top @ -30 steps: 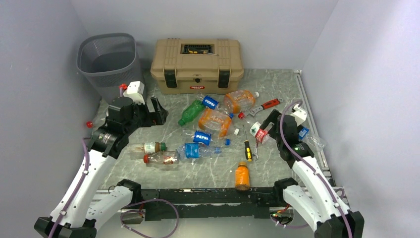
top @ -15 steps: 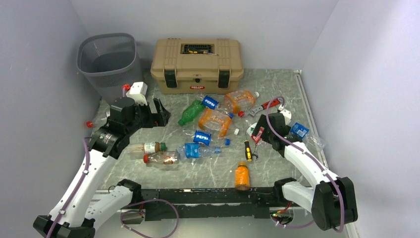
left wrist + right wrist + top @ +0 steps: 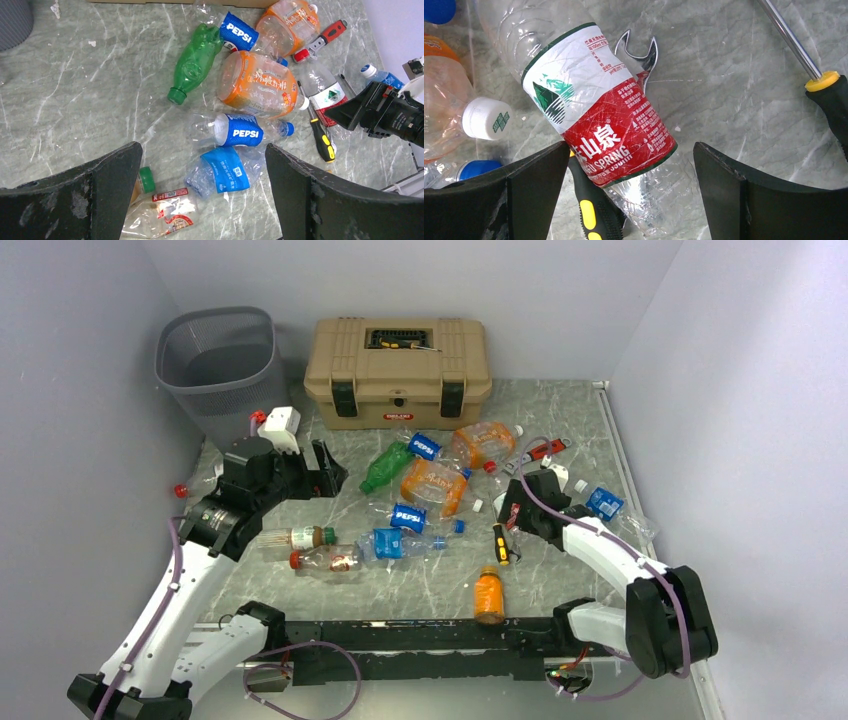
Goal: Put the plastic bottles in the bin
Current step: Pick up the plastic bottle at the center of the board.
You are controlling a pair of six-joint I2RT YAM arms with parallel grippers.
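The grey wire-mesh bin [image 3: 215, 360] stands at the back left. Several plastic bottles lie across the table's middle: a green one [image 3: 385, 468], a fat orange one [image 3: 435, 486], two with Pepsi labels [image 3: 239, 132]. My left gripper [image 3: 325, 468] hovers open and empty high above them; in its wrist view the left gripper [image 3: 202, 150] frames a crushed blue-label bottle [image 3: 225, 170]. My right gripper [image 3: 631, 150] is open, low, with a clear bottle with a red-white label [image 3: 594, 110] lying between its fingers, which do not touch it.
A tan toolbox [image 3: 398, 372] sits at the back centre. A black-yellow screwdriver [image 3: 499, 540], a steel wrench [image 3: 639, 52] and a red-handled wrench [image 3: 545, 450] lie among the bottles. A small orange bottle [image 3: 488, 595] stands near the front edge. Walls close both sides.
The right arm has swung left and lowered over the red-white label bottle. The left gripper has shifted slightly right. Both stay open.
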